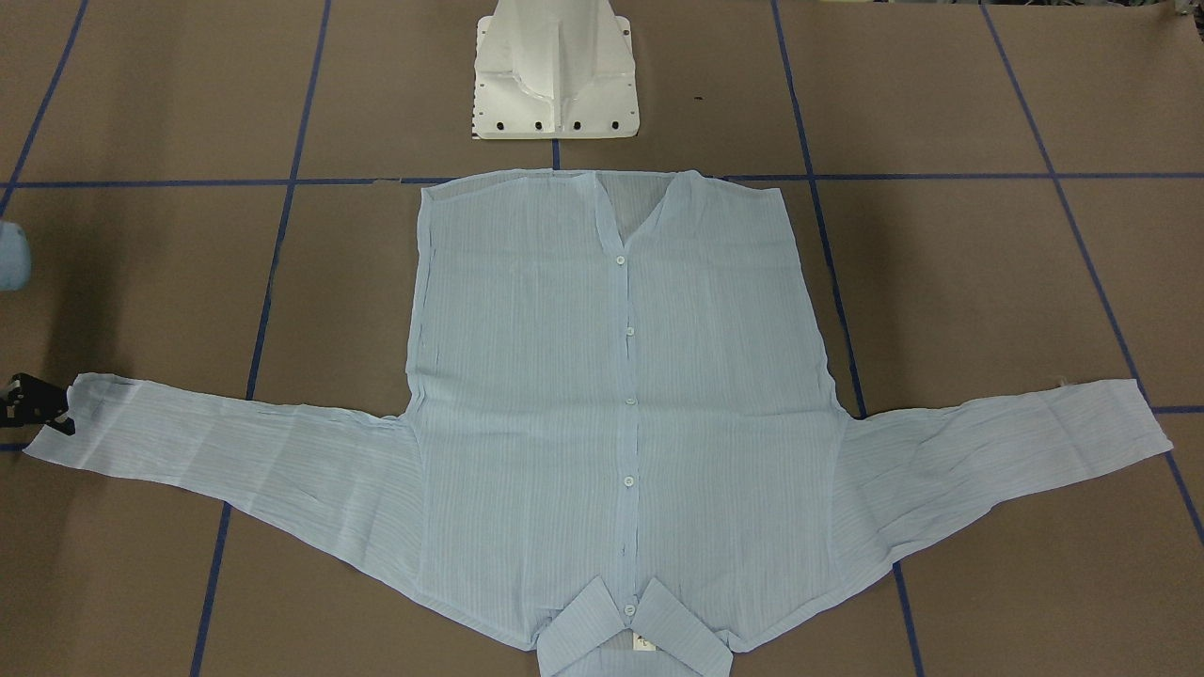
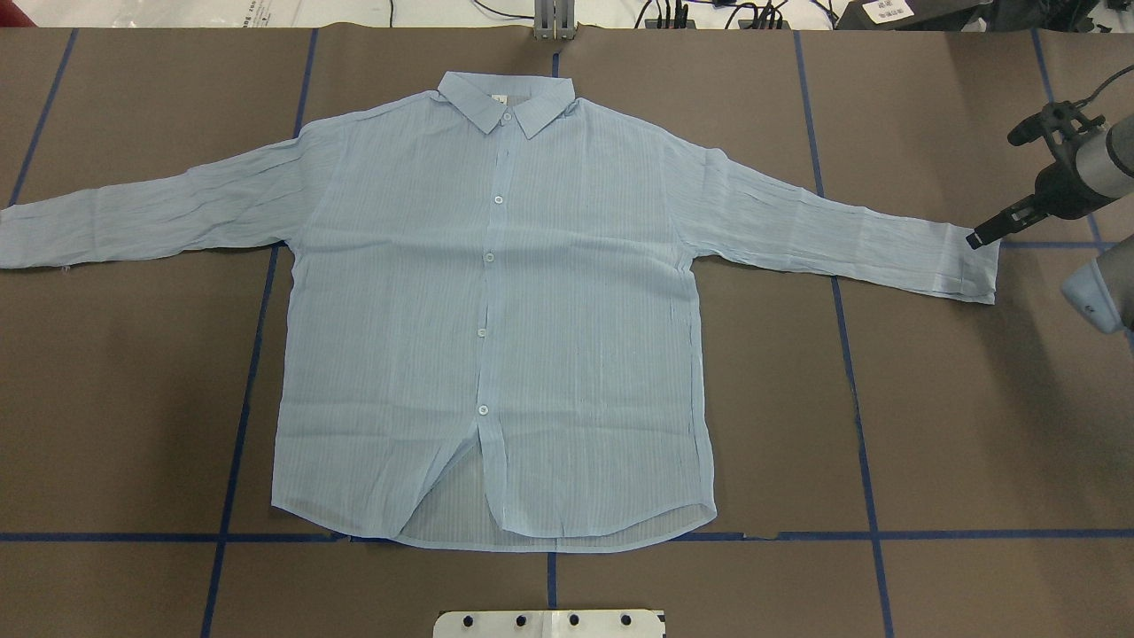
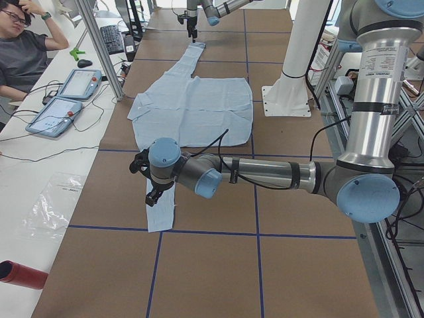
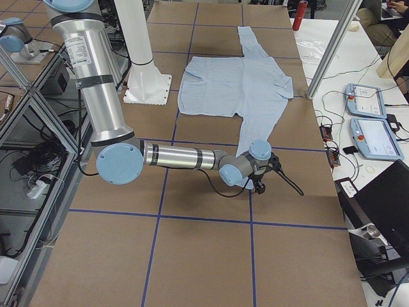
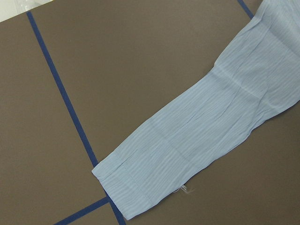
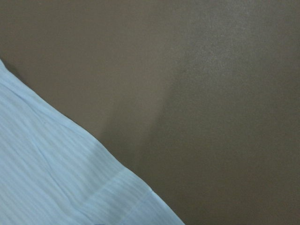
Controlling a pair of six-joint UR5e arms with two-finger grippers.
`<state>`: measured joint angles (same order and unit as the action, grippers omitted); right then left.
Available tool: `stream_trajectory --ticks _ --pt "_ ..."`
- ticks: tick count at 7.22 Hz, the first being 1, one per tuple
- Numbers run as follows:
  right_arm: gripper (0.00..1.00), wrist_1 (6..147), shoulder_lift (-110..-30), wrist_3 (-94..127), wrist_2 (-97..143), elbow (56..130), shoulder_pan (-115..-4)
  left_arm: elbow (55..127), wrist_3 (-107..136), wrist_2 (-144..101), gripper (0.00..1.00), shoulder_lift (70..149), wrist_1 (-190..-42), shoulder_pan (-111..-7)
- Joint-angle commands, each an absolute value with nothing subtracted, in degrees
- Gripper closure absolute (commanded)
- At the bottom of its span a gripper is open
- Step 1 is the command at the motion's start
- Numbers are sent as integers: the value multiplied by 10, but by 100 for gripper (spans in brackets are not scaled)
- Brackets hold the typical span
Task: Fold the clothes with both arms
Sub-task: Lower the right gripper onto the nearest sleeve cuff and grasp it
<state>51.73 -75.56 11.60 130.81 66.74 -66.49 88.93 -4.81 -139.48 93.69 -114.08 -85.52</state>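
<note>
The pale blue striped shirt [image 2: 487, 310] lies flat and buttoned on the brown table, collar away from the robot base, both sleeves spread out. My right gripper [image 2: 974, 239] is low at the end of the shirt's right-hand sleeve, at the cuff corner [image 1: 85, 414]. I cannot tell whether its fingers are open or shut. The right wrist view shows only the cuff edge [image 6: 70, 187] close up. My left gripper [image 3: 154, 195] hangs above the other sleeve's cuff [image 5: 136, 187]; it shows only from the side, so I cannot tell its state.
The white pedestal base [image 1: 555, 75] stands just behind the shirt's hem. Blue tape lines [image 2: 248, 372] grid the table. A side bench with two tablets [image 3: 66, 99], a seated operator [image 3: 26, 53] and a red cylinder [image 3: 23, 275] runs along the far edge.
</note>
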Motion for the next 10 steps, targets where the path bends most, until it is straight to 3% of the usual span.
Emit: stream_trajectory --ticks 1,2,7,10 --pt "15 519 -755 117 1312 655 -664 889 -48 -1395 0 938 -1141 -855" --pt "22 519 -755 116 1314 655 -665 888 -47 -1395 0 941 -1140 -855" --pt "78 524 -746 117 1324 659 -665 875 -46 -1395 0 947 -1140 -855" --pt "100 524 -746 118 1324 663 -666 871 -46 -1395 0 951 -1140 -855"
